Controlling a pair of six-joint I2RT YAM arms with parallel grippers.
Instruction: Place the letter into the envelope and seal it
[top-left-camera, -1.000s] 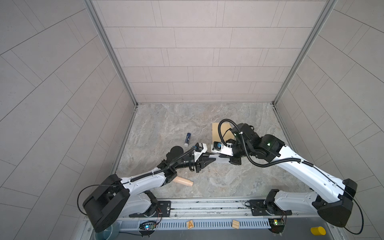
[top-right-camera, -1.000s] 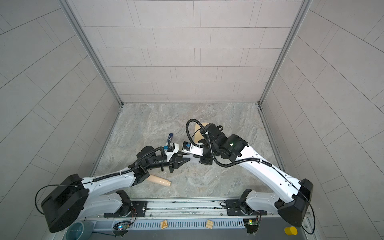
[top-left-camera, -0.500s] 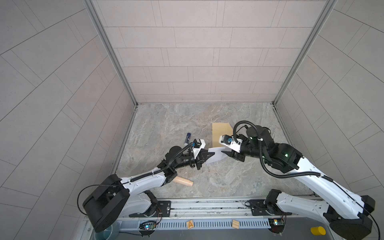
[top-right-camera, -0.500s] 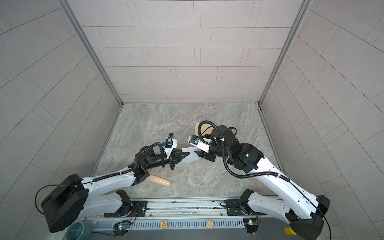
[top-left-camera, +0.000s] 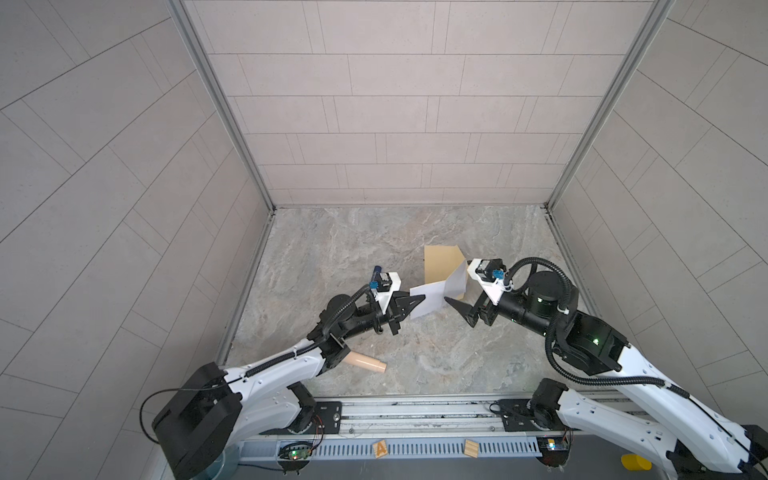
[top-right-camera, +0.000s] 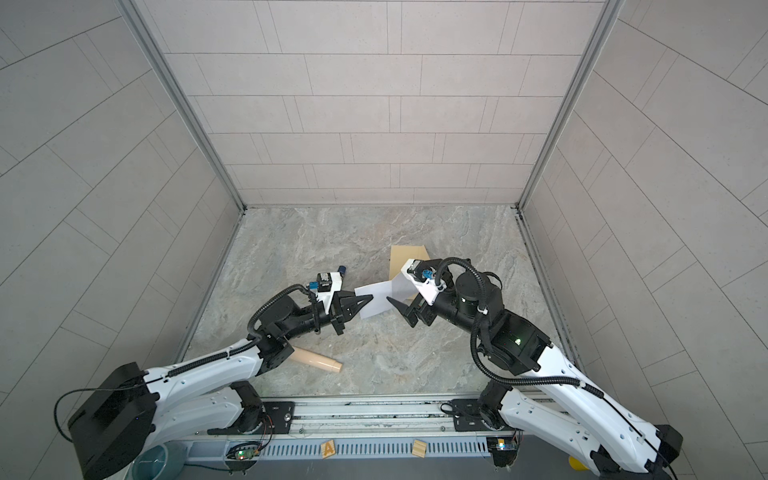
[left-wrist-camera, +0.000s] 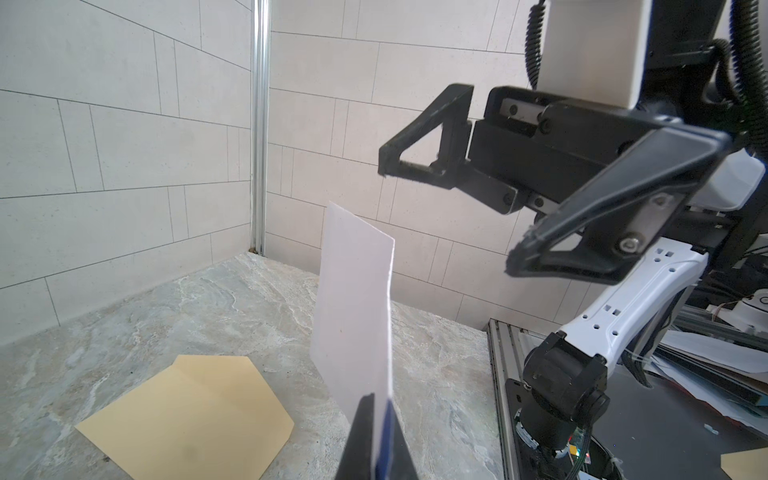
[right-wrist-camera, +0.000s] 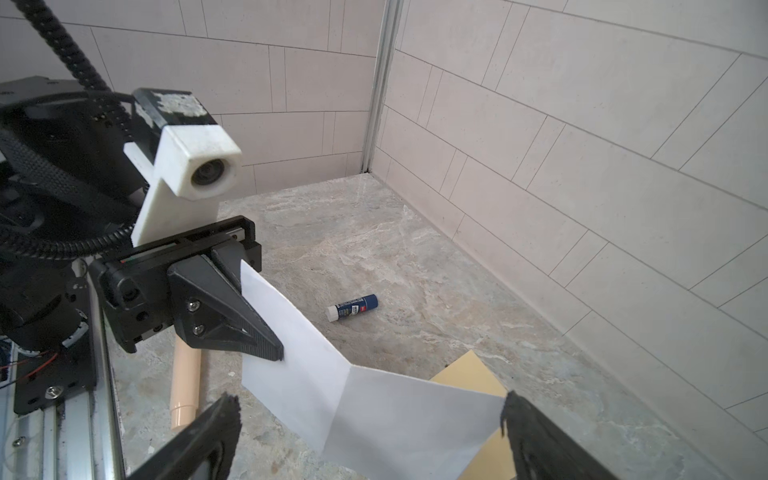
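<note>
left pincer (top-left-camera: 419, 298) held the letter (top-left-camera: 436, 293) clenched, folded sheet aloft at frame centre | right pincer (top-left-camera: 457, 311) stood released beside its free end | envelope (top-left-camera: 440, 262) lay flat on the desk (top-left-camera: 374, 249), just above, partly covered

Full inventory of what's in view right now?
letter: 1, white, creased, held off the table
envelope: 1, tan, flat on table, flap open, beyond the letter
glue stick: 1, blue with white cap, lying on table
tube: 1, beige, lying on table by left arm
blocks: 2, wood, on front rail
yellow object: 1, front right corner, partly cut off
table: 1, grey marble
left gripper: black, shut on letter
right gripper: black, open, at letter's free end
</note>
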